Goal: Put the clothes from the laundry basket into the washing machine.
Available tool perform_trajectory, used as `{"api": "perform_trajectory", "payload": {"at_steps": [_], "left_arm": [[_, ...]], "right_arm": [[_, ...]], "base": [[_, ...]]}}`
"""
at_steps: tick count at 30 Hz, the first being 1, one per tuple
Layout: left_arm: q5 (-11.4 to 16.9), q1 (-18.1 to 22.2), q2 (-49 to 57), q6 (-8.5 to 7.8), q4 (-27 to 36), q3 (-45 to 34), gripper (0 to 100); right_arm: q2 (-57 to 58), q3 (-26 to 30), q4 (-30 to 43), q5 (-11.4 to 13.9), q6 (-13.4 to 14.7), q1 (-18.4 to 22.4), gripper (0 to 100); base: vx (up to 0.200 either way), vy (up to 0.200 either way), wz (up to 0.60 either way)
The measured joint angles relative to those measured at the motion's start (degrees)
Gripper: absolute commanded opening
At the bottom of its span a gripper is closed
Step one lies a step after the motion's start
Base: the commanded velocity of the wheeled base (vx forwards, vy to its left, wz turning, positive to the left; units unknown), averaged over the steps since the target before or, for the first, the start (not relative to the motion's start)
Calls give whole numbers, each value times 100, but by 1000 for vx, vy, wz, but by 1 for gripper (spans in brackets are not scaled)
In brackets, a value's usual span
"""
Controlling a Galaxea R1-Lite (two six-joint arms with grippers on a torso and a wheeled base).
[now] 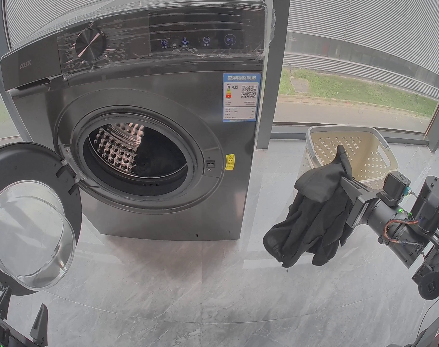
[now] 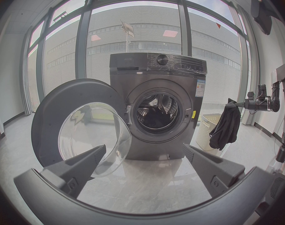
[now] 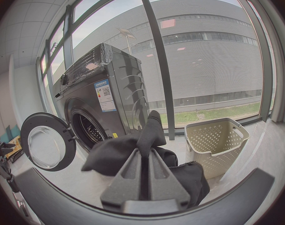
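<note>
Clothes [image 1: 316,213], black and floppy, pinched tight at the top by the right gripper [image 1: 348,183]. Hang in a bunch above the floor [image 1: 181,285], just in front of the laundry basket [image 1: 345,130] and well off to the right of the washing machine [image 1: 181,95]. Held up high, most likely to keep sleeves from dragging on the ground or catching on the basket rim. Gripped by one top fold only, with the rest drooping down, so could swing or slip on the way.

Round door [image 1: 31,232] swung wide open to the left, well away from the hole. Leaves a free way into the drum [image 1: 118,143]. Looks dark low down in there, maybe clothes already inside, but too hard to tell.

Left gripper [image 1: 24,300] down low, near the open door, fingers spread apart and holding nothing. Probably parked there to stay out of the way of the right arm.

Looks like the carry step: out of the basket, not yet in the machine. Calls next for a trip left and forward to the hole, then a deep push inside before letting go, to keep any bit from hanging over the rim and getting caught by the door. Shows no more clothes in the part of the basket not hidden by the black bunch.
</note>
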State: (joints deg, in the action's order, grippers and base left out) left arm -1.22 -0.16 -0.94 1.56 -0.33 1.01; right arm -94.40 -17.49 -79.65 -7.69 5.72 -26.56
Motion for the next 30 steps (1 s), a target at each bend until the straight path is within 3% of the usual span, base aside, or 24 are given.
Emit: {"api": "perform_trajectory", "payload": {"at_steps": [23, 30], "left_arm": [[2, 5, -2, -1, 1, 0, 100], [2, 2, -2, 0, 1, 0, 100]], "right_arm": [[2, 72, 9, 4, -2, -26, 0], [2, 94, 4, 0, 0, -105, 0]], "base": [[0, 200, 0], [0, 0, 0]]}}
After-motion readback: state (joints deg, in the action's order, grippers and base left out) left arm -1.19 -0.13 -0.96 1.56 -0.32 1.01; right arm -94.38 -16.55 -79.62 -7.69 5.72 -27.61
